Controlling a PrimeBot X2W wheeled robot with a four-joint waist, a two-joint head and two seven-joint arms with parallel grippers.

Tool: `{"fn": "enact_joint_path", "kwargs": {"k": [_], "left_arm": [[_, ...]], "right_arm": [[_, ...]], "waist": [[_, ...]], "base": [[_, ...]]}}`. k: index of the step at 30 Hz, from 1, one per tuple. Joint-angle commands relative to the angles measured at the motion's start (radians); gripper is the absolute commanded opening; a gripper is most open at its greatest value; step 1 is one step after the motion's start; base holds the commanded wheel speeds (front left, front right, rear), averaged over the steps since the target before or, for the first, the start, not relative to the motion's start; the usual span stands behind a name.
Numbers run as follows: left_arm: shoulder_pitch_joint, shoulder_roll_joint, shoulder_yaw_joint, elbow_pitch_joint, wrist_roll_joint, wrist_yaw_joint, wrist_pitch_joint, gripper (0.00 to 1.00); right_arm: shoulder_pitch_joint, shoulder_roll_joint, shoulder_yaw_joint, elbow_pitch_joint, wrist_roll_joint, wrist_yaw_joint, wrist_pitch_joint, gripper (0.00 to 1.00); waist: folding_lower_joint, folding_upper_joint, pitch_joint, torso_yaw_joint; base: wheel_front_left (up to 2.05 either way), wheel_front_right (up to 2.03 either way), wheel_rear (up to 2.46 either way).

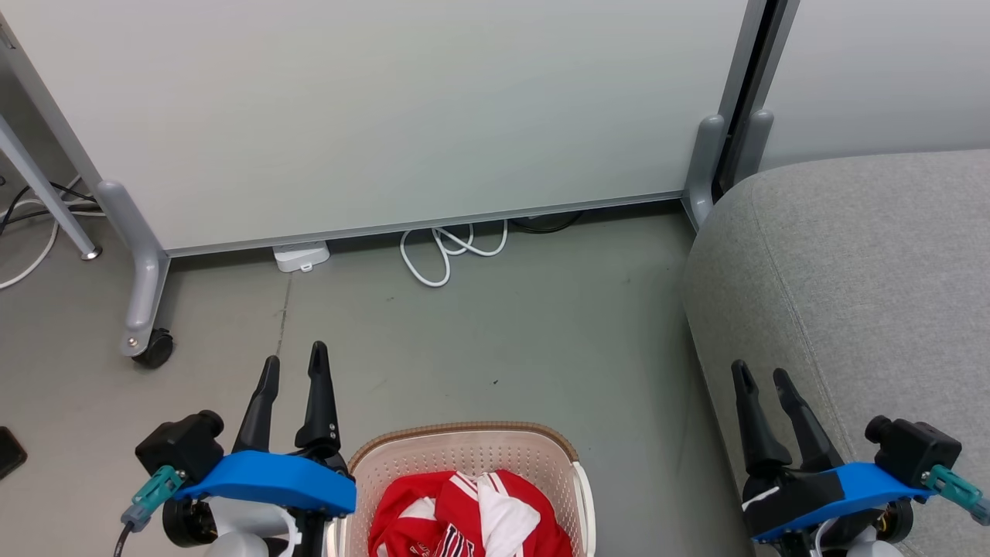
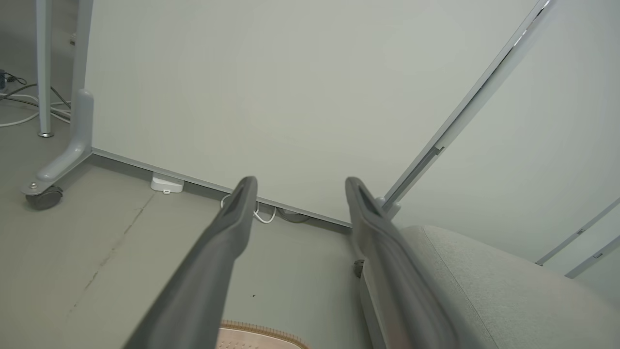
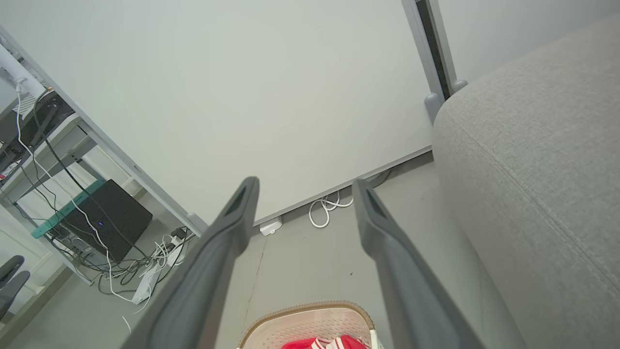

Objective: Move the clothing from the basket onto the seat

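Note:
The red clothing [image 1: 464,518] with white stripes and black lettering lies bundled inside the cream basket [image 1: 464,433], whose brown rim sits at the bottom centre of the head view. A sliver of the red clothing [image 3: 322,343] and the basket [image 3: 310,310] also appear low in the right wrist view. The grey seat [image 1: 851,271] fills the right side. My left gripper [image 1: 294,363] hangs open just left of the basket, holding nothing. My right gripper [image 1: 762,379] is open over the seat's left edge, also holding nothing.
A pale partition panel [image 1: 371,116] on grey wheeled feet [image 1: 143,309] stands behind the floor. A white cable [image 1: 448,251] and a small white box [image 1: 300,256] lie at its base. A desk with cables [image 3: 72,208] stands to the left.

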Motion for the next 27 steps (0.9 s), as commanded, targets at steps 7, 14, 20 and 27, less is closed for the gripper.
{"fn": "enact_joint_path", "kwargs": {"k": [7,14,20,27], "left_arm": [[-0.029,0.007,-0.022,-0.006,0.098,0.006,-0.028,1.00],[-0.031,0.007,-0.040,-0.002,0.163,0.012,-0.045,1.00],[-0.031,0.007,-0.051,-0.003,0.221,0.016,-0.059,1.00],[-0.034,0.007,-0.062,0.003,0.281,0.018,-0.075,1.00]], "right_arm": [[-0.028,-0.007,0.013,-0.005,-0.104,0.002,-0.028,1.00],[-0.025,-0.007,0.019,-0.008,-0.179,0.002,-0.045,1.00],[-0.027,-0.008,0.024,-0.007,-0.239,0.002,-0.059,1.00],[-0.025,-0.008,0.030,-0.005,-0.306,0.002,-0.075,1.00]], "waist": [[0.0000,0.0000,0.001,0.001],[0.0000,0.0000,0.002,0.004],[0.0000,0.0000,0.003,0.005],[0.0000,0.0000,0.004,0.006]], "base": [[0.00,0.00,0.00],[0.00,0.00,0.00],[0.00,0.00,0.00],[0.00,0.00,0.00]]}}
